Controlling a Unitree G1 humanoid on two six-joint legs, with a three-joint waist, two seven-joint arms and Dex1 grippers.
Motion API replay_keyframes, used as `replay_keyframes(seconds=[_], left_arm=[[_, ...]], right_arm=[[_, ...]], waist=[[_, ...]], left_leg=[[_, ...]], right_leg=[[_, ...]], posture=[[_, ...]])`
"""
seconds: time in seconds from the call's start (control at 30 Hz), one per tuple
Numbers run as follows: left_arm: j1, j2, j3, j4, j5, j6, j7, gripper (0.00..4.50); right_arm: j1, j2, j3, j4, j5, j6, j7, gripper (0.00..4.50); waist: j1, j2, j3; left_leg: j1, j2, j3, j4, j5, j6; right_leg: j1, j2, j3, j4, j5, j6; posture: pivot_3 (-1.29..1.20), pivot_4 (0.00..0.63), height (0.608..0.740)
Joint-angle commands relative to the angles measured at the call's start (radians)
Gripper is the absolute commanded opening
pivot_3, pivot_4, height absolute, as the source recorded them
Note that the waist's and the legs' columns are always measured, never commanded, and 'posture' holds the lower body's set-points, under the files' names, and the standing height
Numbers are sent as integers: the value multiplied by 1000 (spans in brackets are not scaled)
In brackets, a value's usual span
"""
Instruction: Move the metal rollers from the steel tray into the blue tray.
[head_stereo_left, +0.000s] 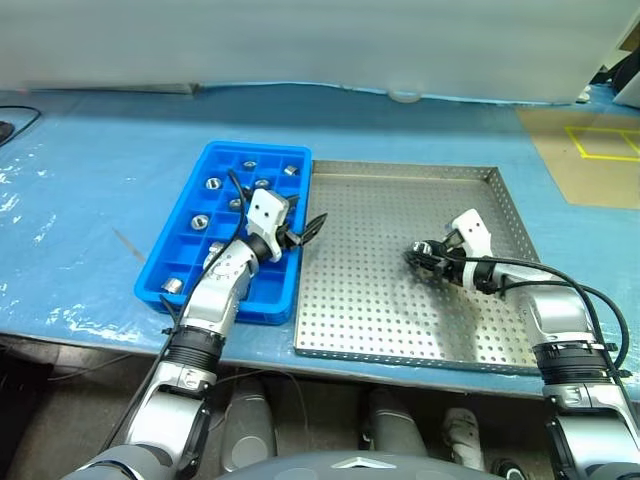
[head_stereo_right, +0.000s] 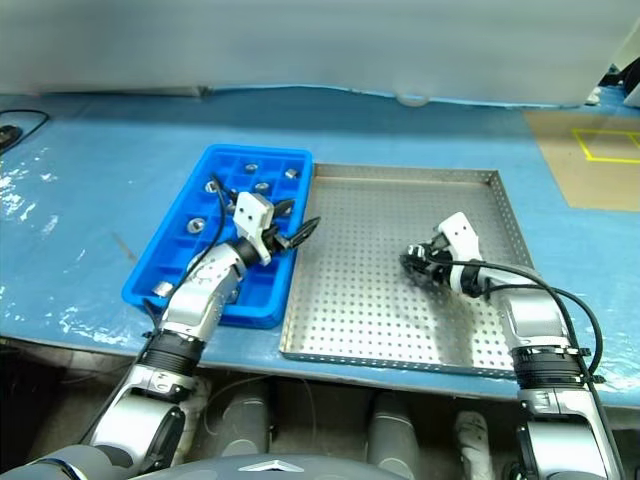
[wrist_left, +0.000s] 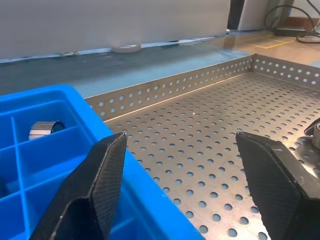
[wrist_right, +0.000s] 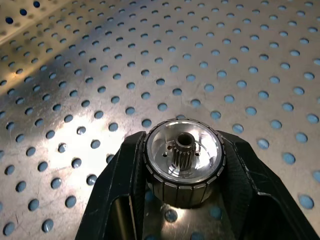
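Note:
Inside the steel tray (head_stereo_left: 400, 168), at its right middle, my right gripper (head_stereo_left: 421, 256) is shut on a metal roller (wrist_right: 183, 162), a ribbed silver cylinder with a small toothed hub, held just above the perforated floor. My left gripper (head_stereo_left: 303, 221) stands open with nothing between its fingers, hovering over the seam where the blue tray (head_stereo_left: 258, 148) meets the steel tray. Several metal rollers (head_stereo_left: 213, 183) lie in separate compartments of the blue tray, one of them (wrist_left: 45, 129) close to my left gripper's fingers (wrist_left: 102, 180).
Both trays sit side by side on a blue-covered table (head_stereo_left: 90, 200), the blue tray on the left. A small white ring (head_stereo_left: 405, 97) lies at the table's back edge. A brown board with yellow tape (head_stereo_left: 600, 145) is at the far right.

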Motion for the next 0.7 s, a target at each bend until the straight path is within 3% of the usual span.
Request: replay_keyframes(seconds=[0.03, 0.4, 0.53, 0.7], left_arm=[[-9, 8, 35, -47, 2, -22, 40, 3654], [130, 86, 134, -235, 23, 37, 187, 3654], [205, 98, 163, -328, 32, 68, 239, 3654], [265, 106, 189, -408, 38, 100, 284, 3654]], right_arm=[[-74, 29, 1, -2, 26, -52, 6, 1642], [-367, 281, 186, 156, 57, -130, 199, 1642], [-474, 375, 251, 280, 32, -201, 277, 1642], [-527, 414, 315, 409, -25, -288, 348, 1642]], waist=[[0, 0, 0], [14, 0, 0], [38, 0, 0], [80, 0, 0]], left_leg=[[0, 0, 0, 0, 0, 0], [-3, 1, -1, -1, -1, 2], [-4, 1, -2, -1, -1, 1], [-5, 2, -5, -2, -1, 1]], right_leg=[[0, 0, 0, 0, 0, 0], [-1, 0, -3, -1, 0, -1], [-2, 0, -4, 0, 0, -1], [-1, -1, -8, 0, -1, -2]], posture=[[8, 150, 740], [249, 150, 740], [329, 150, 740], [410, 150, 740]])
